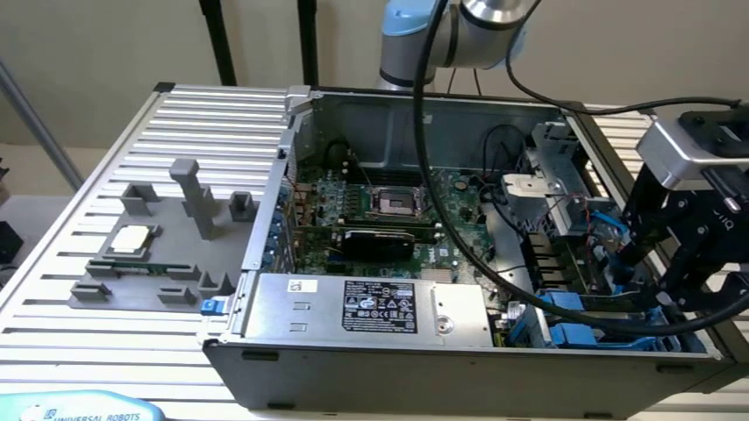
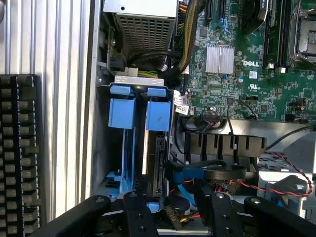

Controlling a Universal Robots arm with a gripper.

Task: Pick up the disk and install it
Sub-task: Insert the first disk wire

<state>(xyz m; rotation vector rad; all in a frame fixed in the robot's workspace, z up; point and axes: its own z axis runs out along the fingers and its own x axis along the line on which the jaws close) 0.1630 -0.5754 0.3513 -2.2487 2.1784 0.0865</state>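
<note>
"DELL" in white on green motherboard (image 2: 224, 84), beside its silver heatsink. "UNIVERSAL ROBOTS" on pale blue casing (image 1: 82, 409), near left corner. Black label (image 1: 380, 307) on silver box: print unreadable.

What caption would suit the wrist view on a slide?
Robot hand hovering above the blue-framed disk standing edge-on in the computer's drive bay.

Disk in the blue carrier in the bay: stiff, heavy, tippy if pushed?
Likely rigid and dense for its size: the disk reads as a metal slab on edge. Its blue carrier looks plastic, so tabs may flex. Boxed in by the bay, it should slide, not tip.
</note>
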